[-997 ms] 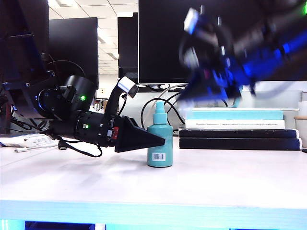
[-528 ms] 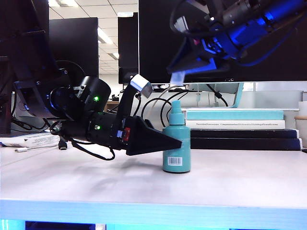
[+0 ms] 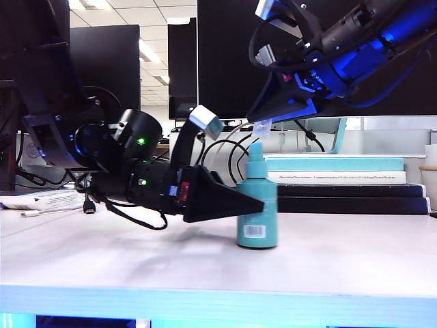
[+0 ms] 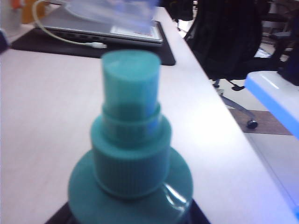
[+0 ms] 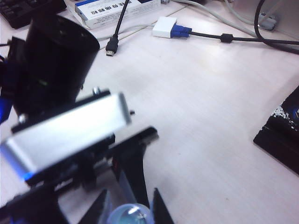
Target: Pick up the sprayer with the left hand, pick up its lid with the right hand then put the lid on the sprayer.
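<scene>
Overhead, right pincer (image 3: 261, 125) with lid (image 3: 262, 126); left pincer (image 3: 259, 203) around sprayer (image 3: 258, 219).

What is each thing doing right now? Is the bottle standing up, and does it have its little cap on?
sprayer: upright on the table, nozzle bare, gripped by the left gripper.
lid: off the sprayer, held just above the nozzle in the right gripper.
left gripper: closed on the sprayer's body.
right gripper: closed on the lid.

Premises are presenting as an office. Ceiling-panel lights (image 3: 171, 20) are showing behind large dark monitors (image 3: 109, 68). A pale bench (image 3: 205, 266) is carrying stacked books (image 3: 341, 184), a keyboard (image 5: 28, 11), cables (image 5: 243, 37) and a white adapter (image 5: 164, 26). A wheeled office chair (image 4: 229, 42) is standing beside the bench.
</scene>
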### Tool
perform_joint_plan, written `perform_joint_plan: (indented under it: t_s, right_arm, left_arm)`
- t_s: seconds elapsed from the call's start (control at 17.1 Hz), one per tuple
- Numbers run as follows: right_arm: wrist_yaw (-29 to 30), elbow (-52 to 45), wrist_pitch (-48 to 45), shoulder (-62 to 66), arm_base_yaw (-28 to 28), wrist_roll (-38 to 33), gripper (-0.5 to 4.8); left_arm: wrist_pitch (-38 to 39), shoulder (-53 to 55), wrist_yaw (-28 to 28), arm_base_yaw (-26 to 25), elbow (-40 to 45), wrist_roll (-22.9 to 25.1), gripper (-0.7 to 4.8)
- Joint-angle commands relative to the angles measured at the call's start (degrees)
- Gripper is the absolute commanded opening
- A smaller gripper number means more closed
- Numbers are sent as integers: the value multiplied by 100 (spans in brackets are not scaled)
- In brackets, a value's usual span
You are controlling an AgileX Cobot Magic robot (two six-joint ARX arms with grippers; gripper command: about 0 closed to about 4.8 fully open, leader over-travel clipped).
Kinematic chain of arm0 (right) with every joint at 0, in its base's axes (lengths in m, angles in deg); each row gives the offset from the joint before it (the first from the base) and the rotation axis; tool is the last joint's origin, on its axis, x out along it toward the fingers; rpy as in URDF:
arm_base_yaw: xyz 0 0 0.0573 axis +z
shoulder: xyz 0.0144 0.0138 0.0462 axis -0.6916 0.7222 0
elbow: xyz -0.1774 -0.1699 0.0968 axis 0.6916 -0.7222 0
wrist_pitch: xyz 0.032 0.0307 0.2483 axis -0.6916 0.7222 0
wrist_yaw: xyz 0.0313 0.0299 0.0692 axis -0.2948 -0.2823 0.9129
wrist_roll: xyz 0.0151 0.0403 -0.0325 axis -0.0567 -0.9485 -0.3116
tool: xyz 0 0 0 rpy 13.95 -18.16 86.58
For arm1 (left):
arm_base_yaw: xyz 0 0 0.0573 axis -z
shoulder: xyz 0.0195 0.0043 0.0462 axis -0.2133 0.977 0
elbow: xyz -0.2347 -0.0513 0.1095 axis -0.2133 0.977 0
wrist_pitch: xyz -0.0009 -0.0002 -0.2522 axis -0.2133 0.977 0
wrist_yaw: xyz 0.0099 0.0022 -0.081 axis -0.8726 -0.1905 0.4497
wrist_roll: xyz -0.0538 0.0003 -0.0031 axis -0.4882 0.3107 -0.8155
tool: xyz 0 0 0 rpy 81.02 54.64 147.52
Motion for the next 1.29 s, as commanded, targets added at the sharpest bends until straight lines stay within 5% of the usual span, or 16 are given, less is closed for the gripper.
perform_joint_plan:
  t_s: [0.06, 1.29]
  right_arm:
    - [13, 31, -74, -7, 9, 17, 58]
    - [162, 28, 713, 4, 11, 35, 58]
  left_arm:
    - [251, 50, -107, 59, 20, 22, 214]
    - [256, 120, -409, 59, 15, 190, 214]
